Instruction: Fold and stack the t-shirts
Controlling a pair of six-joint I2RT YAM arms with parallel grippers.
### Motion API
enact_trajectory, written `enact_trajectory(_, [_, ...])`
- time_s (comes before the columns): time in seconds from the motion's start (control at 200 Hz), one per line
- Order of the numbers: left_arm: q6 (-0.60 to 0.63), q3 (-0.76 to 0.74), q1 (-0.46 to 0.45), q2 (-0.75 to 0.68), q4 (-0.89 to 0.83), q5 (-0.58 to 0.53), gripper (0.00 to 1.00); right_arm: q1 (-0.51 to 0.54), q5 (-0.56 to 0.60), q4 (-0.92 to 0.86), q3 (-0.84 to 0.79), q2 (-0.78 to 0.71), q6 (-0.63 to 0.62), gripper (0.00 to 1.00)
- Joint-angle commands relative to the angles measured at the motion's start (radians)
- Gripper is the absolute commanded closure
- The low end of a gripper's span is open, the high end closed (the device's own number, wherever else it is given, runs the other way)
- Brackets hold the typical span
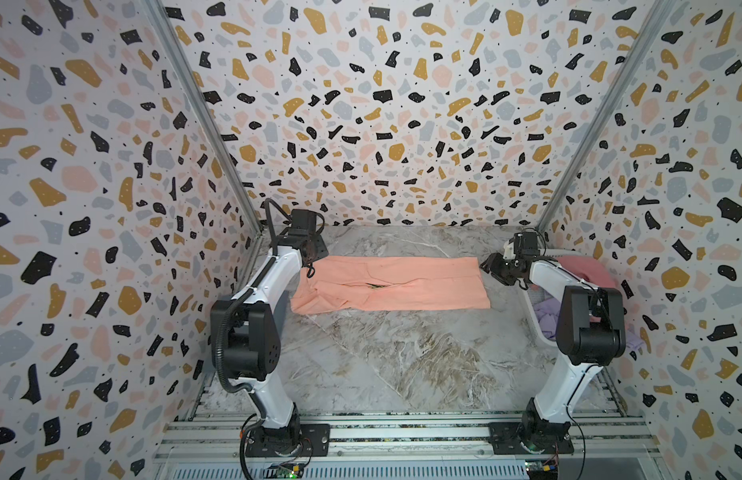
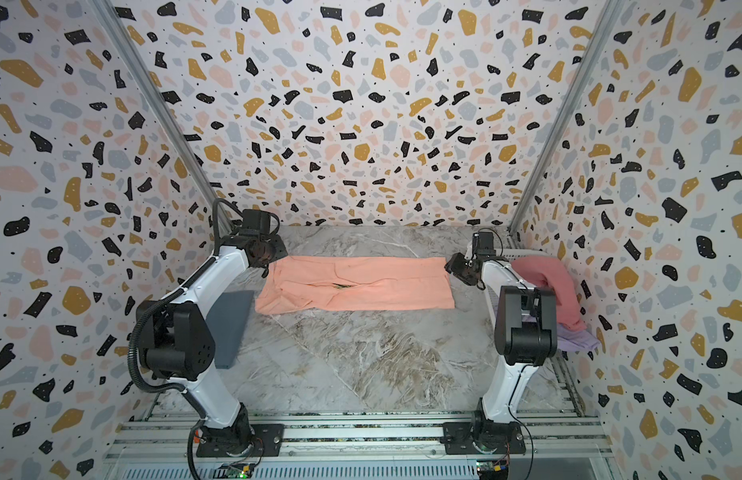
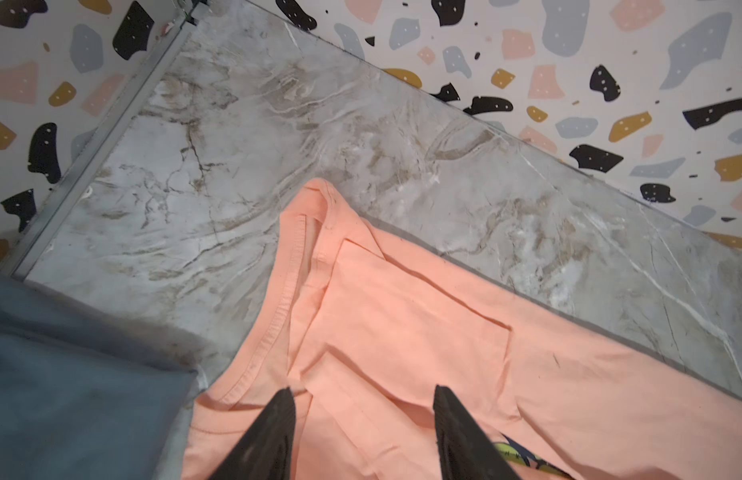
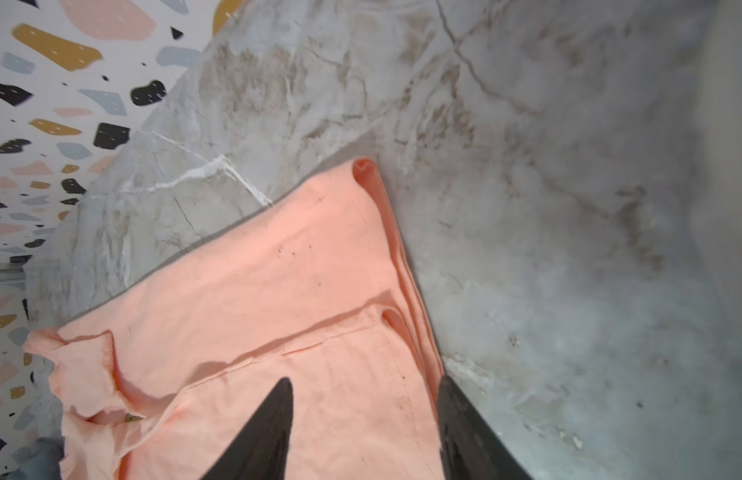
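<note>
Black fingers (image 3: 269, 436) of the left gripper (image 3: 363, 390) are seen spread apart over the collar end of the peach shirt (image 1: 402, 286), with nothing pinched between them. The tips are held above the cloth, not touching it. The right gripper (image 4: 365, 380) is likewise spread and empty, held over the hem edge at the opposite end. The peach shirt is laid on the far part of the table (image 1: 382, 365), folded into a long band whose long axis runs side to side, from one gripper to the other. Each short end is thus nearest its own arm, so a fold of one end over the other is judged to be next. A grey shirt (image 2: 230, 328) is laid flat beside the left arm. A rose shirt (image 2: 548, 282) and a lavender shirt (image 2: 577, 338) are draped over the basket (image 1: 535, 316) on the right.
</note>
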Motion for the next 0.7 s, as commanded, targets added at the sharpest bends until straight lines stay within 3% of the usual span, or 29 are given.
enact_trajectory(0.0, [0.0,-0.037,-0.008,-0.072,0.083,0.079,0.45,0.007,-0.012,-0.009,-0.008,-0.094,-0.036,0.44])
enact_trajectory(0.34, [0.104,-0.389,-0.01,-0.187,0.107,0.167,0.44,0.08,-0.061,0.06,-0.185,-0.154,-0.016,0.44])
enact_trajectory(0.696, [-0.016,-0.218,-0.008,0.094,0.163,0.094,0.47,0.114,-0.089,0.058,-0.146,-0.085,-0.004,0.44])
